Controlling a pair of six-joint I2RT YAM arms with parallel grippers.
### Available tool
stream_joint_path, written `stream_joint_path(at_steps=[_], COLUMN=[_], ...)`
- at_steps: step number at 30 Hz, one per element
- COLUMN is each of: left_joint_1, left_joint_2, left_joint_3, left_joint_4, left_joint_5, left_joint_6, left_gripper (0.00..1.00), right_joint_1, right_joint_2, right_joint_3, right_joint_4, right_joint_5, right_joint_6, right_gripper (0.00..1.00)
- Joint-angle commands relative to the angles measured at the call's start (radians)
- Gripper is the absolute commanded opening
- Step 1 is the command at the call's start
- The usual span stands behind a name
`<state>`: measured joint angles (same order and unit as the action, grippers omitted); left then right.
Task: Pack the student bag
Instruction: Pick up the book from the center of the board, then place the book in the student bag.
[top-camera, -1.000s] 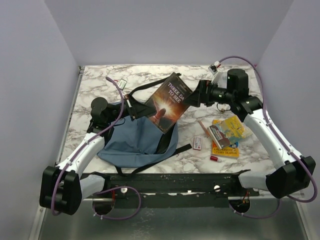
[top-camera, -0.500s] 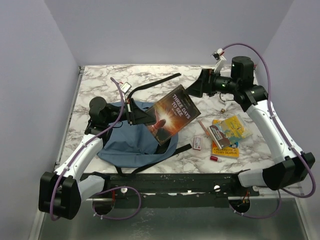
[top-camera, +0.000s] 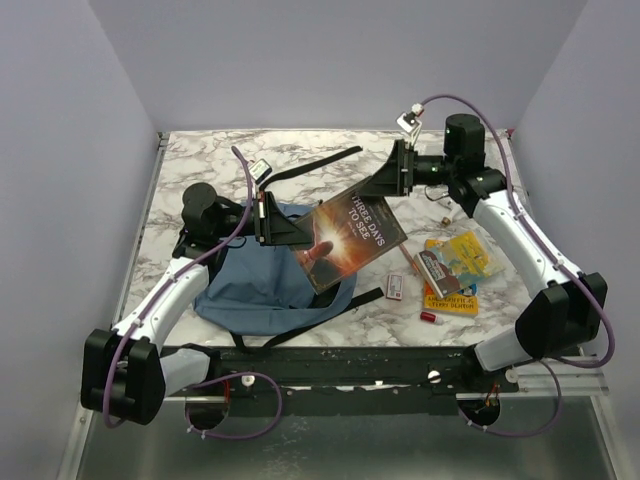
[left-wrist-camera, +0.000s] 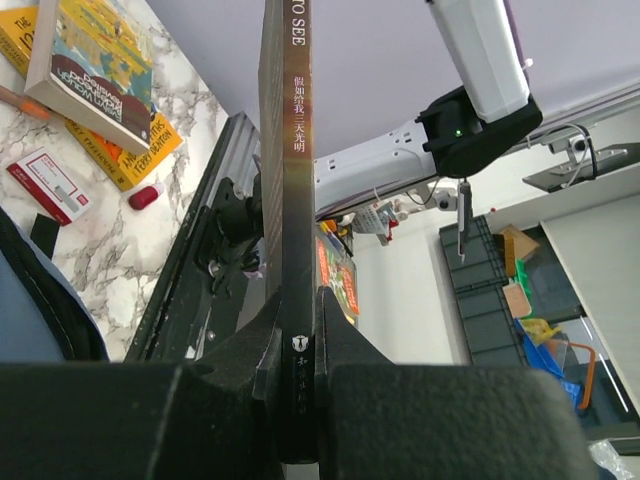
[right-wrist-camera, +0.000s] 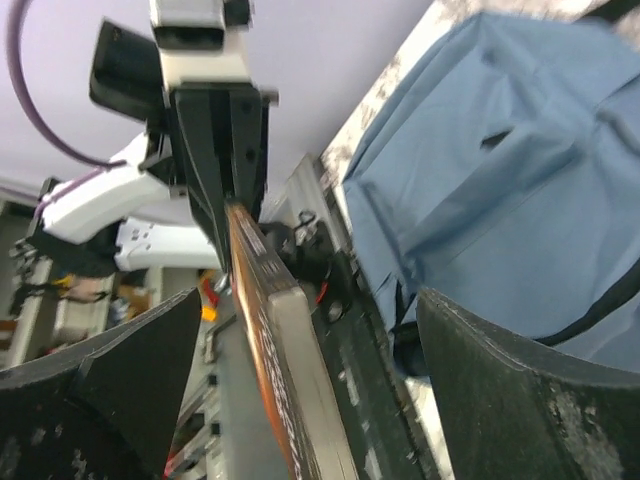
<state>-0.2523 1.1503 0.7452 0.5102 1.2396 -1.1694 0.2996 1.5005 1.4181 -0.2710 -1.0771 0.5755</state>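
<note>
My left jaws are clenching the dark paperback book (top-camera: 345, 238) over the soft slate-blue fabric backpack (top-camera: 250, 295) for packing; my right jaws are starting to close at the book's edge.

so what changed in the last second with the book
The right gripper rose a little, open, and began to close at the book's edge. The left gripper, shut on it, turned it a little over the student bag. The bag and the items at right stayed put.
</note>
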Motion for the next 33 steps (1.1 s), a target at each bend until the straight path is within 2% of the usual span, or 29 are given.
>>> stream_joint_path(at_steps=[1, 3, 7, 8, 10, 12, 13, 15, 16, 18, 19, 20, 22, 25, 27, 29, 33], left_joint_1=[0.001, 0.001, -0.004, -0.005, -0.008, -0.007, -0.005, -0.004, -0.005, -0.026, -0.046, -0.078, -0.127, -0.232, -0.306, -0.358, -0.418], left_joint_2=[0.007, 0.016, 0.048, 0.055, 0.065, 0.066, 0.061, 0.032, 0.006, -0.04, -0.057, -0.069, -0.081, -0.069, -0.029, 0.034, 0.176], left_joint_3=[0.067, 0.078, 0.095, 0.095, 0.097, 0.099, 0.097, 0.074, 0.076, 0.126, 0.155, 0.168, 0.165, 0.167, 0.185, 0.221, 0.307], left_joint_4=[0.037, 0.037, 0.039, 0.039, 0.039, 0.04, 0.037, -0.021, -0.131, -0.515, -0.699, -0.784, -0.863, -0.892, -0.898, -0.91, -0.95], left_joint_5=[0.042, 0.054, 0.086, 0.086, 0.081, 0.07, 0.055, -0.013, -0.063, -0.265, -0.417, -0.549, -0.708, -0.887, -0.985, -1.027, -1.05], left_joint_6=[-0.015, -0.013, -0.023, -0.023, -0.031, -0.034, -0.03, 0.015, 0.106, 0.375, 0.463, 0.522, 0.559, 0.597, 0.624, 0.661, 0.76], left_gripper=[0.0, 0.0, 0.0, 0.0, 0.0, 0.0, 0.0, 0.16, 0.27, 0.46, 0.52, 0.58, 0.71, 0.76, 0.76, 0.76, 0.73], right_joint_1=[0.019, 0.018, 0.019, 0.019, 0.019, 0.019, 0.018, 0.01, 0.005, -0.003, -0.006, -0.009, -0.011, -0.012, -0.011, -0.011, -0.012], right_joint_2=[-0.069, -0.096, -0.18, -0.204, -0.235, -0.248, -0.254, -0.262, -0.263, -0.272, -0.285, -0.301, -0.339, -0.376, -0.393, -0.408, -0.438], right_joint_3=[-0.147, -0.193, -0.282, -0.324, -0.396, -0.42, -0.414, -0.361, -0.324, -0.251, -0.226, -0.214, -0.205, -0.195, -0.2, -0.207, -0.221], right_joint_4=[0.084, 0.088, 0.089, 0.169, 0.344, 0.381, 0.349, 0.125, 0.016, -0.173, -0.224, -0.255, -0.306, -0.378, -0.403, -0.415, -0.403], right_joint_5=[-0.157, -0.199, -0.253, -0.254, -0.261, -0.265, -0.24, -0.109, -0.007, 0.297, 0.466, 0.592, 0.847, 1.157, 1.276, 1.325, 1.306], right_joint_6=[0.042, 0.039, 0.02, 0.063, 0.192, 0.222, 0.192, 0.059, -0.013, -0.072, -0.07, -0.062, -0.047, -0.043, -0.055, -0.069, -0.102], right_gripper=[0.84, 0.7, 0.58, 0.51, 0.29, 0.05, 0.0, 0.0, 0.0, 0.0, 0.0, 0.0, 0.0, 0.0, 0.0, 0.0, 0.01])
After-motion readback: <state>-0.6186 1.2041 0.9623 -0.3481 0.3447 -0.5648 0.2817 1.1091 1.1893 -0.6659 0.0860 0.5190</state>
